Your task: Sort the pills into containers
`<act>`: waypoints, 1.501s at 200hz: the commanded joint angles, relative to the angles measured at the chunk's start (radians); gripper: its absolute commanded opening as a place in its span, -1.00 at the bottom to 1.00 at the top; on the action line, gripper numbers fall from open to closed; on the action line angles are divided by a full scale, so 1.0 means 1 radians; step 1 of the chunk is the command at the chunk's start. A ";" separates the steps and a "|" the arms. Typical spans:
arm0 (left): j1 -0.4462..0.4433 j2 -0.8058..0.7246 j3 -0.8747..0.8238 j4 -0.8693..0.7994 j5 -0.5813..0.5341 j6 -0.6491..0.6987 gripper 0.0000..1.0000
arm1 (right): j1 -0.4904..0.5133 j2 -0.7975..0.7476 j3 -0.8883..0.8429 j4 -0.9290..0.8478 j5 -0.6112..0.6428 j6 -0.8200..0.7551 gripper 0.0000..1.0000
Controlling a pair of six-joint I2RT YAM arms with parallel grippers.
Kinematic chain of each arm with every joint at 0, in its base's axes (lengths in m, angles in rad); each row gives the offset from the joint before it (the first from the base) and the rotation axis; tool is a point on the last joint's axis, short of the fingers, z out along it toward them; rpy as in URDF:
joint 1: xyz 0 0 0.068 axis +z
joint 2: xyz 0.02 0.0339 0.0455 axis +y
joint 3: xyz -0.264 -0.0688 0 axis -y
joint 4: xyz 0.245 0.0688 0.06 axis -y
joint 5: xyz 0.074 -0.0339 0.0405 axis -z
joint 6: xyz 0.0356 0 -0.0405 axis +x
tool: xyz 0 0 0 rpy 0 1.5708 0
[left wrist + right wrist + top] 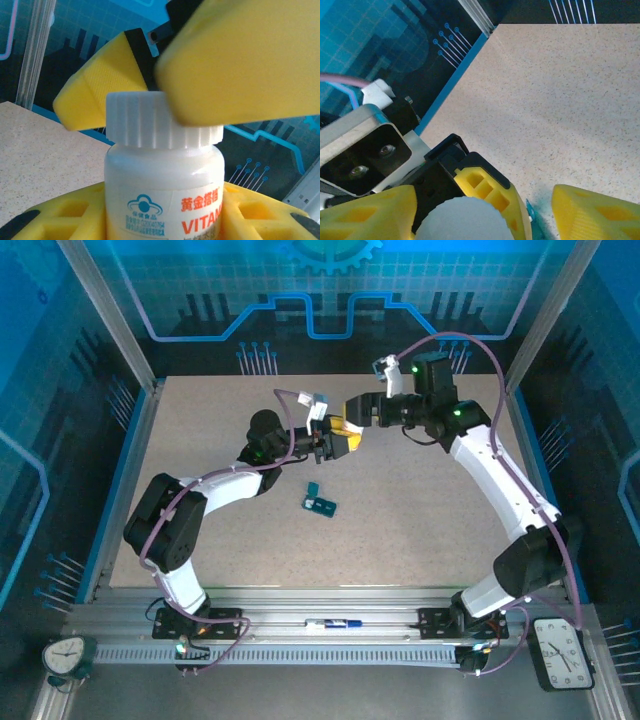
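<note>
The pill box [322, 505] lies on the table [420, 530], contents unclear. Left fingers [55, 217] clamp a vitamin bottle [165, 175]; right fingers [595, 212] stand apart around its cap [140, 120].

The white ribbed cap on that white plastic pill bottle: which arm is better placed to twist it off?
Right, probably. The right gripper straddles the white ribbed cap with its yellow fingers, while the left gripper clamps the white plastic bottle below.

centre: my left gripper [345, 443] and right gripper [352, 412] crowd one bottle [165, 185], nothing passes between.
front half: only the pill box [320, 503] lies there, bare table [420, 530] around it.
sides: posts [120, 335] and walls [330, 290] close me in.
</note>
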 commanded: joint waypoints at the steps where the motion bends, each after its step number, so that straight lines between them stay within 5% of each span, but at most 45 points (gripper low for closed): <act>1: 0.010 0.013 0.036 0.042 0.030 -0.008 -1.00 | 0.018 0.010 0.028 0.011 -0.020 -0.002 0.26; 39: 0.009 0.015 0.036 0.044 0.029 -0.007 -1.00 | 0.024 0.008 0.005 0.021 -0.018 0.011 -0.19; 99: 0.003 -0.002 0.052 0.032 -0.055 0.030 -1.00 | 0.079 -0.058 -0.148 0.136 0.137 0.124 -0.49; 187: -0.176 -0.145 -0.006 -0.196 -0.504 0.527 -1.00 | 0.206 -0.110 -0.298 0.271 0.456 0.280 -0.71; 224: -0.200 -0.141 -0.018 -0.199 -0.555 0.557 -1.00 | 0.206 -0.092 -0.263 0.245 0.448 0.273 -0.54; 300: -0.111 -0.122 -0.056 -0.126 -0.416 0.412 -1.00 | 0.049 -0.223 -0.230 0.206 0.278 0.210 0.59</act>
